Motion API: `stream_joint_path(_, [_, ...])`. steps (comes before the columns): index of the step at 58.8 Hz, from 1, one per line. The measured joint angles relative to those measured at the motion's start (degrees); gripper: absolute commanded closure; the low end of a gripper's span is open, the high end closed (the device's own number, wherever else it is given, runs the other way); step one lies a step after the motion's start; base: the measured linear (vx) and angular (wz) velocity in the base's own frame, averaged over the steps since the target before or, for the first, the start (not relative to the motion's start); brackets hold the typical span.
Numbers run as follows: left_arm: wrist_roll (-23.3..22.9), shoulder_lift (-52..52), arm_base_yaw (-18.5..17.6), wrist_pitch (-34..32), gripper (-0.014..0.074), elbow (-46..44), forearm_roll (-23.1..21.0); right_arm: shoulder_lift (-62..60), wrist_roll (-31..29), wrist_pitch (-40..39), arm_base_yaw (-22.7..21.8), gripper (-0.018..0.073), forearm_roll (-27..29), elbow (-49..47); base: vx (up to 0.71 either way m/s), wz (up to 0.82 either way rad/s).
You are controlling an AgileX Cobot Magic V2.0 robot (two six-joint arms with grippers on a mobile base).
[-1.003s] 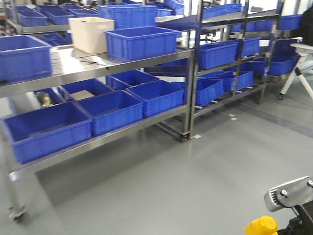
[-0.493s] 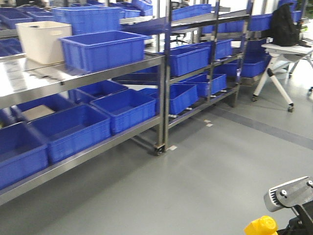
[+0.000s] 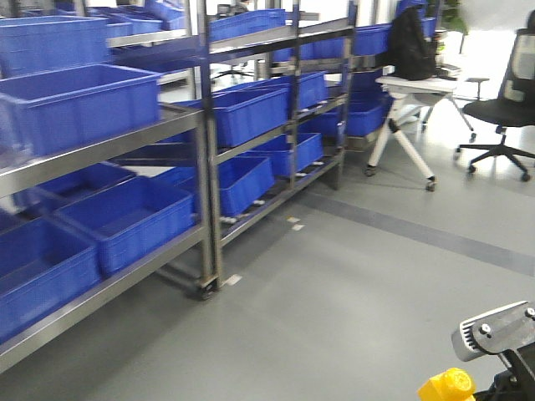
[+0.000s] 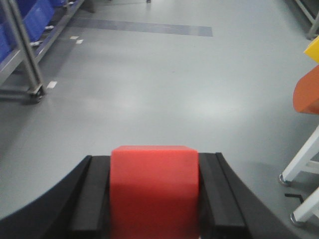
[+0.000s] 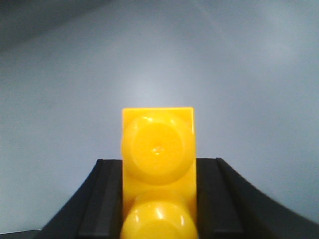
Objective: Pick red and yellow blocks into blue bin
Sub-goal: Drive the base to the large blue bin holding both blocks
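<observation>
The small red cube (image 4: 154,194) fills the bottom of the left wrist view, and my left gripper (image 4: 154,160) is shut on it, black fingers (image 4: 92,199) pressing both sides, above bare grey floor. My right gripper (image 5: 158,167) is shut on the yellow brick (image 5: 158,144), whose two round studs face the camera. In the front view this yellow brick (image 3: 447,386) shows at the bottom right corner. A wide blue bin (image 3: 79,104) stands on the middle shelf of the steel rack at the far left, well away from both grippers.
Steel racks (image 3: 205,167) with several more blue bins run along the left. A white folding table (image 3: 410,109) with a black bag and a black office chair (image 3: 506,109) stand at the back right. White frame legs (image 4: 301,164) stand at the right of the left wrist view.
The front view has swung right: racks and bins slid left, the beige tub left the view, the table and chair came in. Both grippers still hold their blocks.
</observation>
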Motion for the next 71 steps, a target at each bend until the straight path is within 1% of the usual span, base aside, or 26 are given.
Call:
stream_joint_path(29, [0.00, 0.00, 0.00, 0.00, 0.0362, 0.00, 0.00, 0.00, 0.00, 0.00, 0.00, 0.0328, 0.00, 0.00, 0.47, -0.25])
stream_joint_path(71, [0.00, 0.00, 0.00, 0.00, 0.0362, 0.00, 0.00, 0.00, 0.00, 0.00, 0.00, 0.0328, 0.00, 0.00, 0.49, -0.11])
